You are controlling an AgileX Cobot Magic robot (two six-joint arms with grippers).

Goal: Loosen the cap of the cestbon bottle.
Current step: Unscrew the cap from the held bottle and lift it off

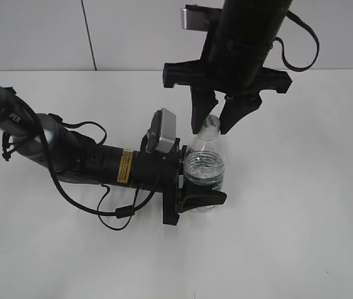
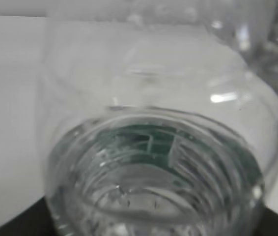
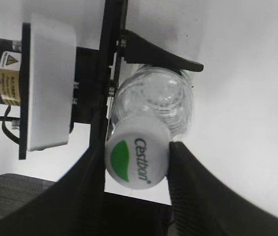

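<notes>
Clear ribbed cestbon bottle (image 2: 153,162), filling the left wrist view, upright on white table (image 1: 301,237), clamped from two sides.

Left arm (image 1: 70,152) stretched low and level across the table from the left, its left gripper (image 1: 203,198) closed around the bottle's green-labelled body; right arm (image 1: 245,37) hanging steeply from above, right gripper (image 3: 136,160) with both fingers (image 3: 188,187) pressed against the white, green-patched cap (image 3: 136,157) at the bottle's top.
</notes>
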